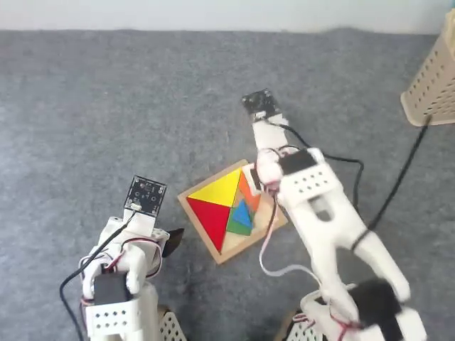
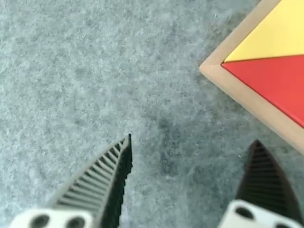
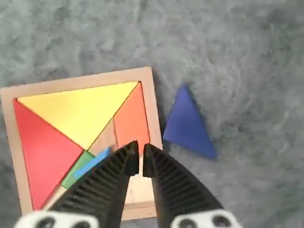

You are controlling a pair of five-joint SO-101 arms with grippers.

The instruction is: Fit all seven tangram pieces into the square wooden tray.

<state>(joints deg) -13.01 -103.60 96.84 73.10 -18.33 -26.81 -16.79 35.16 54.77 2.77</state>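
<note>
Presently the right gripper [image 3: 140, 148] is pinched empty, the left gripper [image 2: 192, 141] spread. Seated pieces [image 3: 80, 111] could be dislodged by forcing the blue triangle [image 3: 187, 126] in.

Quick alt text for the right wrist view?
A dark blue triangular piece lies on the grey carpet outside the square wooden tray, beside its orange piece. The tray also holds a yellow triangle, a red triangle, a green piece and a light blue piece; the right hand, shut and empty, hangs over the tray.
</note>
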